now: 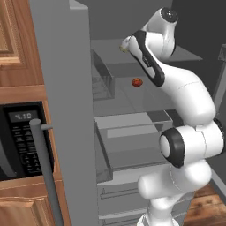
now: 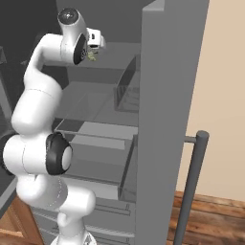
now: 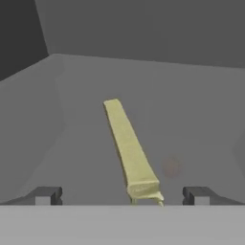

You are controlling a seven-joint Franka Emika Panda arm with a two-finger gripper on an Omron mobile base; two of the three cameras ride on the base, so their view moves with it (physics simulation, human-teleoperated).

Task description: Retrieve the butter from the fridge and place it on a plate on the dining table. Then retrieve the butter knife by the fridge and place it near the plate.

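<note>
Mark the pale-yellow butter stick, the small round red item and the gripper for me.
Pale-yellow butter stick point(image 3: 128, 147): hand view, middle of its top face.
Small round red item point(image 1: 137, 82): left base view, its centre.
Gripper point(image 3: 123, 195): hand view, midway between fingertips.

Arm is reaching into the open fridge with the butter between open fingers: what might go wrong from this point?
The hand is open, and only the butter stick's near end lies between its fingers, so closing here might pinch the tip and let it pivot or slip. The arm is deep inside the fridge, so withdrawal may clip a shelf.
</note>
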